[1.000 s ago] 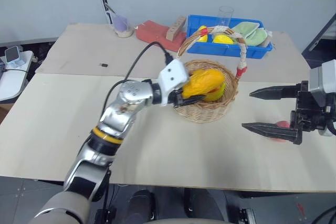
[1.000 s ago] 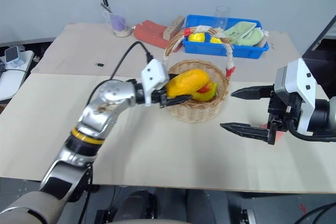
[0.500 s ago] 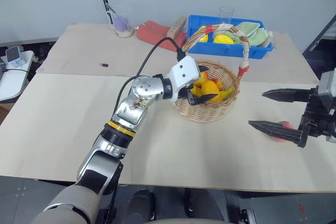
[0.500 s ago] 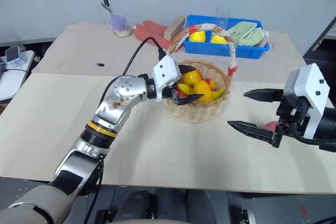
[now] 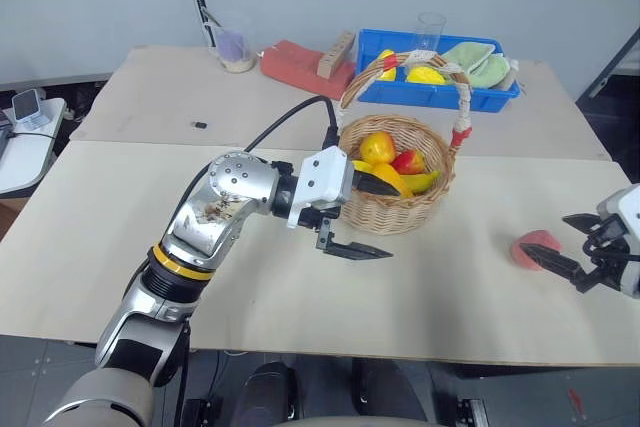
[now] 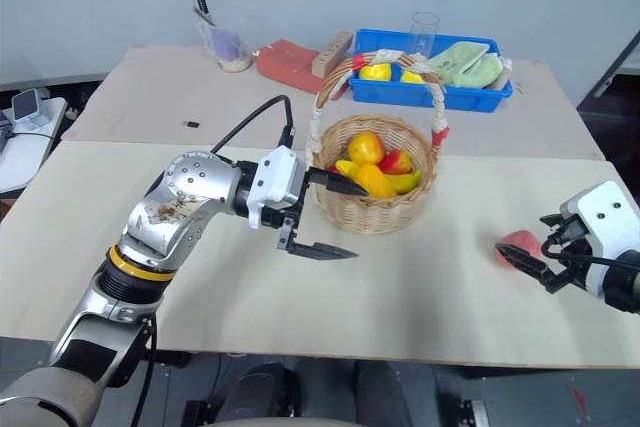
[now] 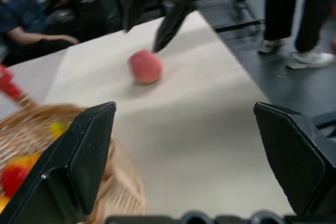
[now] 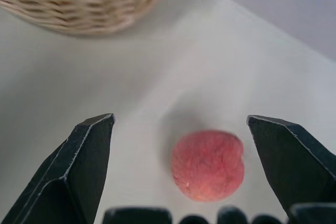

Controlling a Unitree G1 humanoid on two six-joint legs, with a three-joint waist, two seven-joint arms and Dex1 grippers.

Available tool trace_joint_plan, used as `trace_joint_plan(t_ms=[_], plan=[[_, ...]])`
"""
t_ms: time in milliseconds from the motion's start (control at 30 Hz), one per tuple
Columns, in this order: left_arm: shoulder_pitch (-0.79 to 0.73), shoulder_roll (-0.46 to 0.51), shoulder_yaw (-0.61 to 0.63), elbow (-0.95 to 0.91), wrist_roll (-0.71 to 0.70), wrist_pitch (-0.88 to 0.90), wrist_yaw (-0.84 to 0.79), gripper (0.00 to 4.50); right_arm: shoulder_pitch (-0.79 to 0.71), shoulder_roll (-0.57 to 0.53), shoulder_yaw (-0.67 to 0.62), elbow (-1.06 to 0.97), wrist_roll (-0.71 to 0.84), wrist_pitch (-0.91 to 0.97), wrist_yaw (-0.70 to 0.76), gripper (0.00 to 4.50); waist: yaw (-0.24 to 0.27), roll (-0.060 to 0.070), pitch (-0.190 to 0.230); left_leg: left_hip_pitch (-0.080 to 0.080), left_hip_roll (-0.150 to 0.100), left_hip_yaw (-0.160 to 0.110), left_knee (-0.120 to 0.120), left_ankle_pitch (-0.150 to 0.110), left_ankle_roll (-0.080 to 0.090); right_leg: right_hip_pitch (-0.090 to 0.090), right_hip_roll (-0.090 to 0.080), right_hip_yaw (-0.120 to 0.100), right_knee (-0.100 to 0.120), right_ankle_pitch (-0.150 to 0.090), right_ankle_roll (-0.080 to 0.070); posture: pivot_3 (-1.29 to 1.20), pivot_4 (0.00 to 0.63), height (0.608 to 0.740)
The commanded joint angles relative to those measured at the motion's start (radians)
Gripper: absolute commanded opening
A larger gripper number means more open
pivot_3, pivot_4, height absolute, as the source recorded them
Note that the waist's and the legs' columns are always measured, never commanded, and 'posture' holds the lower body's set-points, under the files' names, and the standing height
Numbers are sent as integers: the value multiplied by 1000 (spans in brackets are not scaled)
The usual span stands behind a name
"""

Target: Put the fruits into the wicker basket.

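Head views: the wicker basket (image 5: 392,187) stands mid-surface (image 5: 120,247) with the yellow-orange mango-like fruit (image 5: 388,179) lying inside among other fruit. The left tool (image 5: 365,217) hangs spread wide and empty beside the basket's rim, placed as for a release.

Left wrist view: the peach (image 7: 145,66) lies bare on the surface, well apart from the basket.

Right wrist view: the right tool (image 8: 181,174) brackets the peach, spread wide, not touching; judged a lined-up pick.
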Motion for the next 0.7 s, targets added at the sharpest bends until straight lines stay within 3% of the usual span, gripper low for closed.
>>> trace_joint_plan(t_ms=[33, 367, 600, 700], plan=[[2, 11, 17, -28, -19, -7, -13, 4451, -35, 9, 22, 82, -50, -60, -24, 4500, 0, 0, 0, 0, 0, 0, 0, 0, 0, 0, 0, 0, 0, 0, 0, 0, 150, 692], [34, 21, 18, -54, -20, 8, -7, 4451, -169, 70, 115, 293, -55, -78, -25, 4500, -1, 1, 0, 0, 0, 0, 0, 0, 0, 0, 0, 0, 0, 0, -1, 0, 150, 692], [47, 49, 27, -77, -53, 41, -29, 4451, -187, 72, 161, 323, -54, -29, -14, 4500, -1, 1, -1, 0, 0, 0, 0, 0, 0, 0, 0, 0, 0, 0, -1, 0, 150, 692], [46, 61, 32, -84, -75, 65, -33, 4500, -184, 73, 167, 319, -59, -30, -17, 3618, -1, 1, -1, 0, 0, 0, 0, 0, 0, 0, 0, 0, 0, 0, 0, 0, 150, 692]])
